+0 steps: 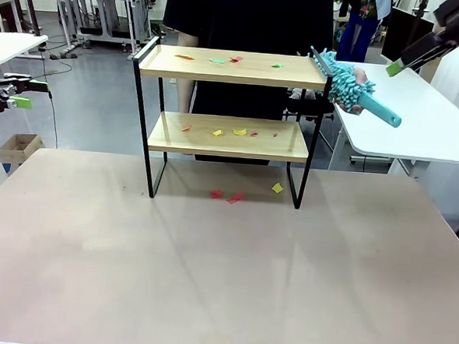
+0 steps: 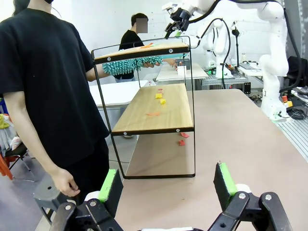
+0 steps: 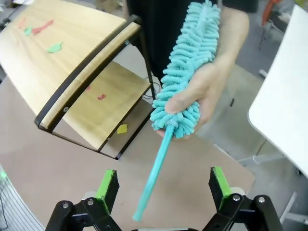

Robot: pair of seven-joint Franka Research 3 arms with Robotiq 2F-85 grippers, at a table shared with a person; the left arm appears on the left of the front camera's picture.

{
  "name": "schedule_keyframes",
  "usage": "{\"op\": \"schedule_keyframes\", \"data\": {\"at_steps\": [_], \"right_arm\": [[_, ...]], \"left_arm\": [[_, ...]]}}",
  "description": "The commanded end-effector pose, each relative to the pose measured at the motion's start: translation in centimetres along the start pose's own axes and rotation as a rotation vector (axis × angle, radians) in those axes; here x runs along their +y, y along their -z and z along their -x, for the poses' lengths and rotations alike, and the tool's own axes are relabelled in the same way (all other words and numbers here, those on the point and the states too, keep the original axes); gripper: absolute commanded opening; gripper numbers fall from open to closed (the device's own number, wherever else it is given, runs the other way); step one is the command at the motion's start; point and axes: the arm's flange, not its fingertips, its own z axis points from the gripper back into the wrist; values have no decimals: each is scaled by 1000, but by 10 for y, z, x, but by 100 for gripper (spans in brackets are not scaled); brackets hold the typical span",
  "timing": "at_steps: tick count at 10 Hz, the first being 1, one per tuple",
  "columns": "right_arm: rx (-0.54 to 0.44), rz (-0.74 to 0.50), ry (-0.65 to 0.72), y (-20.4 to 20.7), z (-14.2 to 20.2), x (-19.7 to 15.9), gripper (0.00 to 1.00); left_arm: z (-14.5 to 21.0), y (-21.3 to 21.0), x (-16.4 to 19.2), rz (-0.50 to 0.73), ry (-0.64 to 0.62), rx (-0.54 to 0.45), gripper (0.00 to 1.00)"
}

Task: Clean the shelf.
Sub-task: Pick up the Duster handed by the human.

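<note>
The shelf (image 1: 228, 66) stands at the table's back edge, with coloured paper scraps (image 1: 238, 131) on both wooden boards and under it. A person's hand (image 3: 202, 96) holds a teal fluffy duster (image 1: 349, 84) by its head at the shelf's right end, the handle (image 3: 156, 161) pointing toward my right gripper (image 3: 162, 185). That gripper is open, and the handle's tip lies in line with the gap, touching neither pad. In the front view my right gripper (image 1: 398, 65) hangs just above the handle's end. My left gripper (image 1: 28, 93) is open and empty, far left of the table, facing the shelf (image 2: 154, 110).
More scraps (image 1: 226, 195) lie on the tabletop (image 1: 223, 273) under the shelf. A white table (image 1: 420, 113) stands close behind on the right. The person in black stands right behind the shelf, an arm hanging at their side.
</note>
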Motion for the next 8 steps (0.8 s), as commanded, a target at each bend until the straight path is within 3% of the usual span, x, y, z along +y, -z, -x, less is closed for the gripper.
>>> {"op": "schedule_keyframes", "data": {"at_steps": [1, 8], "right_arm": [[47, 113, 74, 10, 10, 20, 100], [33, 149, 145, 55, 44, 32, 100]], "left_arm": [[-2, 0, -1, 2, 16, -2, 100], [-2, 0, -1, 2, 16, -2, 100]]}}
